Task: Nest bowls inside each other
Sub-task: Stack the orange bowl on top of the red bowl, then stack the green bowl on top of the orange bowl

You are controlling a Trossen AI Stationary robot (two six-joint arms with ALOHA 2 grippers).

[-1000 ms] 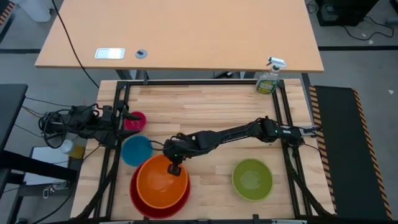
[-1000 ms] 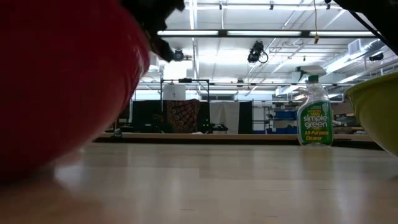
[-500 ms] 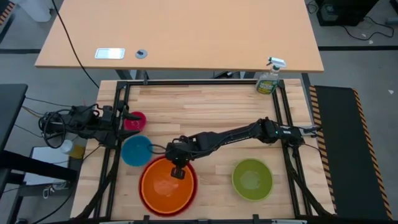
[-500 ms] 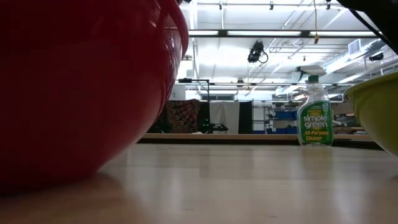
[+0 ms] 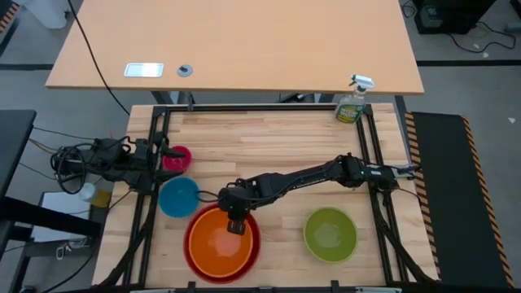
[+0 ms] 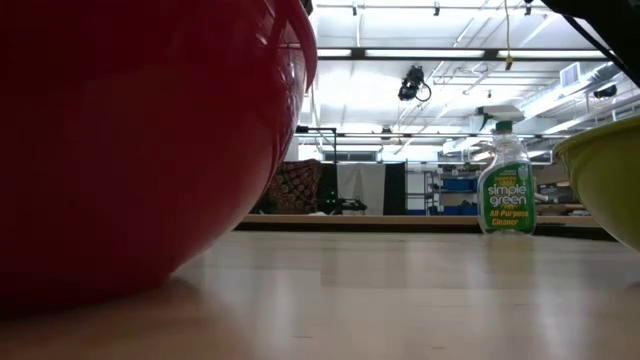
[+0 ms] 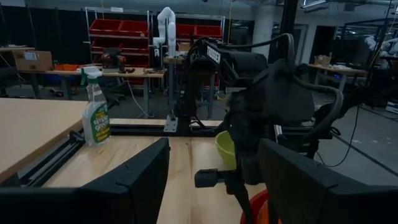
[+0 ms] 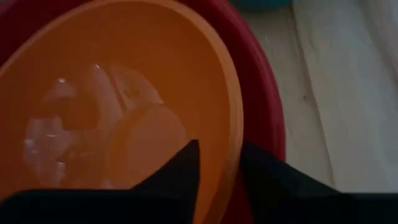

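Observation:
The orange bowl sits inside the red bowl near the table's front, left of centre. My right gripper reaches slanting down over their far right rim. It is open, with one finger inside the orange bowl and the other over the red bowl's rim. The blue bowl and the pink bowl rest on the table at the left, the green bowl at the front right. My left gripper waits open at the left edge by the pink bowl. My right gripper's fingers stand on either side of the orange bowl's rim, coming from above and from the table's right. Orange wall shows between the inner finger and the rim. I cannot tell whether the outer finger touches the rim.
A green spray bottle stands at the far right corner. A black frame rail runs around the tabletop. The red bowl fills the left of the low view, and bare wood lies between it and the green bowl.
The orange bowl, first lying off-centre and tilted on the red bowl, has settled level inside it. Both bowls have slid a little toward the table's right. My right gripper has followed the rim slightly toward the near edge.

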